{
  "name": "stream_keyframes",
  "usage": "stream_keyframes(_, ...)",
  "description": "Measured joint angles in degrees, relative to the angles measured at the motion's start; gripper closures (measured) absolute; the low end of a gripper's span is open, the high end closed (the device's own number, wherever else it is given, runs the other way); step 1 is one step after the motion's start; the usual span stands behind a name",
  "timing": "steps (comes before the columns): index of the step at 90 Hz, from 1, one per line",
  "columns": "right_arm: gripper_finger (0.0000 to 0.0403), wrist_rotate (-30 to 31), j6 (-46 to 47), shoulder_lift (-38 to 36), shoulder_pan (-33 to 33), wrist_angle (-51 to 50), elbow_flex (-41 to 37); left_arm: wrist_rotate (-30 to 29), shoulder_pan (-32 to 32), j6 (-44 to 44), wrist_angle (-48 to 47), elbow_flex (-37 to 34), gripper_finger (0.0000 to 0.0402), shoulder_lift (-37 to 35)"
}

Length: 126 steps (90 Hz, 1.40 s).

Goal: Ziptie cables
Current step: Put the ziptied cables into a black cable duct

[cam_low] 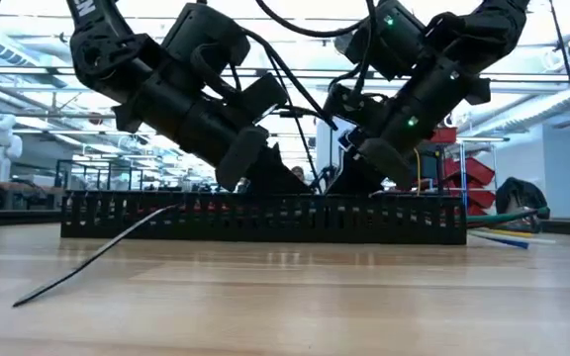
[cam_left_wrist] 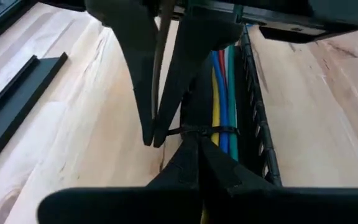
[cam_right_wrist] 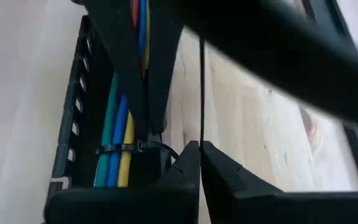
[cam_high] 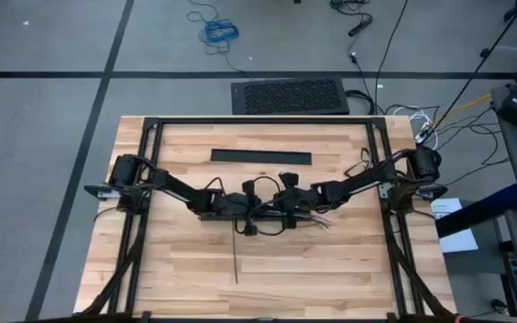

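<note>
The cables (cam_left_wrist: 222, 93), yellow, blue, green and red, lie along the inside of the black slotted bar (cam_low: 265, 220). Their ends (cam_low: 508, 235) stick out of the bar's right end. A thin black zip tie is looped around them (cam_right_wrist: 120, 149). Another zip tie's long tail (cam_high: 236, 260) runs over the bar toward the table's near edge, and its tip (cam_low: 18, 300) rests on the wood. Both grippers meet at the loop at mid-table. My left gripper (cam_left_wrist: 194, 144) is shut on the tie's strip. My right gripper (cam_right_wrist: 201, 149) is shut at the head beside it. My left gripper comes slanting down from the table's left with its shut fingertips on the zip tie's thin strip, beside the cables. The tips themselves hide the exact hold. The loop stays around the cables inside the bar. My right gripper has its shut fingertips at the zip tie's head. It comes slanting down from the table's right. The strip runs straight on beyond my left gripper's fingertips, and the loop end stays on the cables.
A flat black bar (cam_high: 261, 157) lies on the wood toward the far edge. Black frame rails (cam_high: 142, 179) run along the table's left and right sides. Bare wood (cam_high: 330, 269) stretches toward the near edge, crossed only by another zip tie's tail.
</note>
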Motion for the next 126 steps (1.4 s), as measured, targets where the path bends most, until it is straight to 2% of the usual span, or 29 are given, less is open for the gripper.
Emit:
stream_keyframes(19,0.0402,-0.13,-4.58,-0.27,0.01,-5.38,3.32,4.95,1.14,-1.27,-0.36,0.00,0.0401,-0.09)
stream_keyframes(35,0.0402,-0.80,-15.97,-0.29,0.76,-9.97,5.89,7.02,1.22,-1.32,-0.27,0.00,0.0401,-0.09)
stream_keyframes(47,0.0402,-2.45,-24.83,-0.29,0.74,-9.96,6.34,7.31,1.27,-1.52,-0.29,0.00,0.0401,-0.11)
stream_keyframes(62,0.0402,-4.07,-31.09,-0.37,1.01,-10.42,6.53,7.36,1.38,-1.98,-0.27,0.00,0.0401,-0.13)
stream_keyframes(77,0.0403,-3.94,-40.38,-0.44,1.75,-10.94,6.49,8.32,2.15,-1.97,-0.27,0.00,0.0401,-0.15)
stream_keyframes(126,0.0403,-3.62,-62.22,-0.53,2.27,-13.71,6.71,8.91,2.81,-1.63,-0.25,0.00,0.0401,-0.15)
